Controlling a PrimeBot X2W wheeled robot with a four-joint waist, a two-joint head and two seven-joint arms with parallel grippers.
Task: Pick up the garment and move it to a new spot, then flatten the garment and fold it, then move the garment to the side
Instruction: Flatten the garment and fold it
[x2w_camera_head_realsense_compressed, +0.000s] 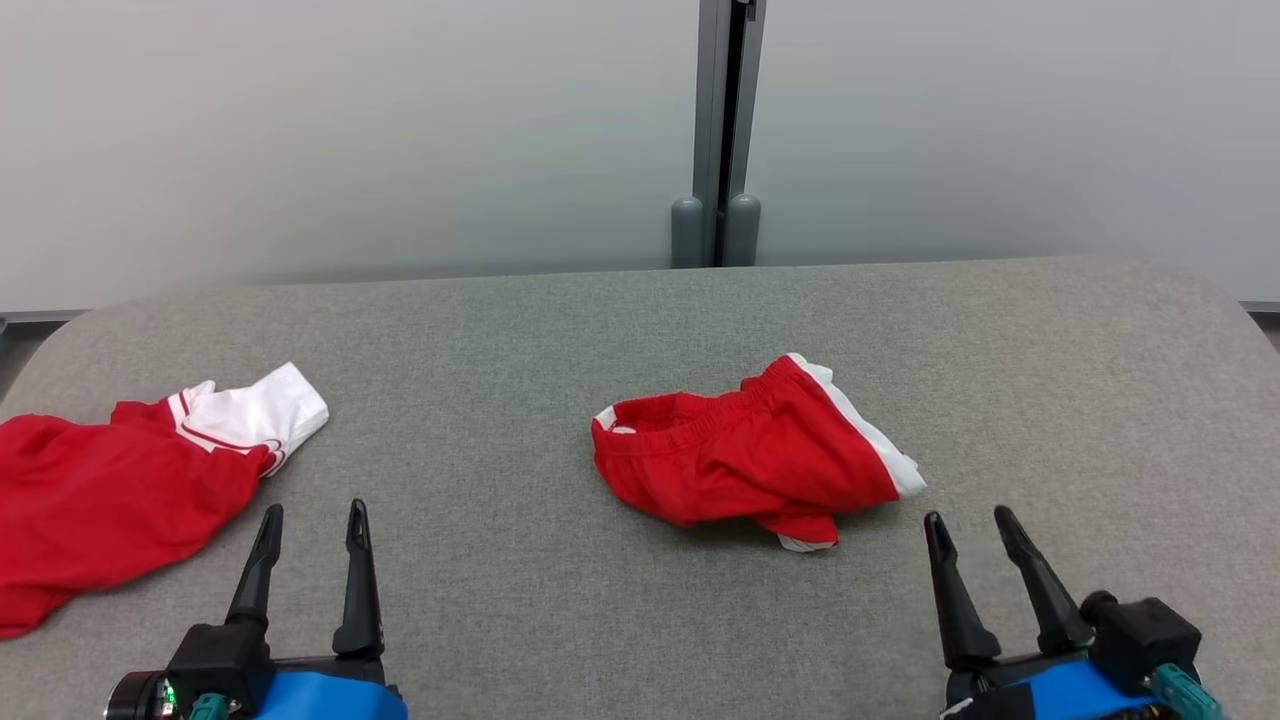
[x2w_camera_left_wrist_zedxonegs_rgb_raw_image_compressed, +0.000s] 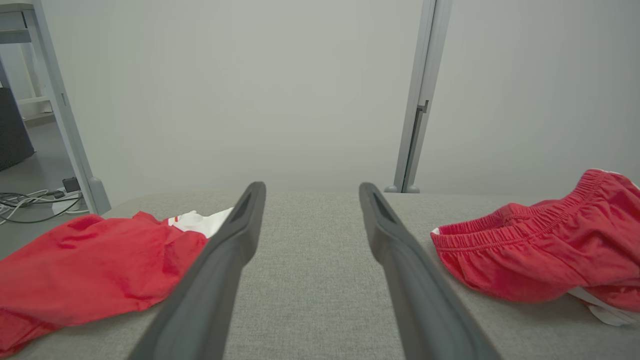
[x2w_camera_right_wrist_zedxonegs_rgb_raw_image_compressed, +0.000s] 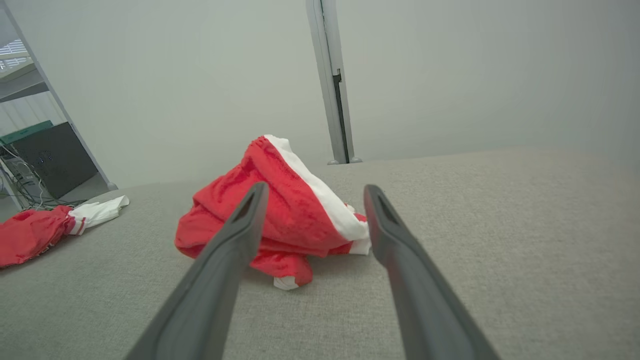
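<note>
The garment, a pair of red shorts (x2w_camera_head_realsense_compressed: 740, 460) with a gathered elastic waistband and a white stripe down 1 side, lies crumpled in a loose heap near the middle of the surface, a white hem poking out beneath it. A red shirt (x2w_camera_head_realsense_compressed: 110, 500) with a white sleeve lies rumpled by the left edge.

The left gripper (x2w_camera_head_realsense_compressed: 315, 510) and right gripper (x2w_camera_head_realsense_compressed: 969, 516) hover near the front edge, each with its 2 fingers spread and nothing between them; the right one is just beside the shorts.

The surface (x2w_camera_head_realsense_compressed: 600, 620) is grey woven fabric with rounded far corners. Behind it stand pale wall panels (x2w_camera_head_realsense_compressed: 350, 130) joined by a grey post (x2w_camera_head_realsense_compressed: 722, 130).
</note>
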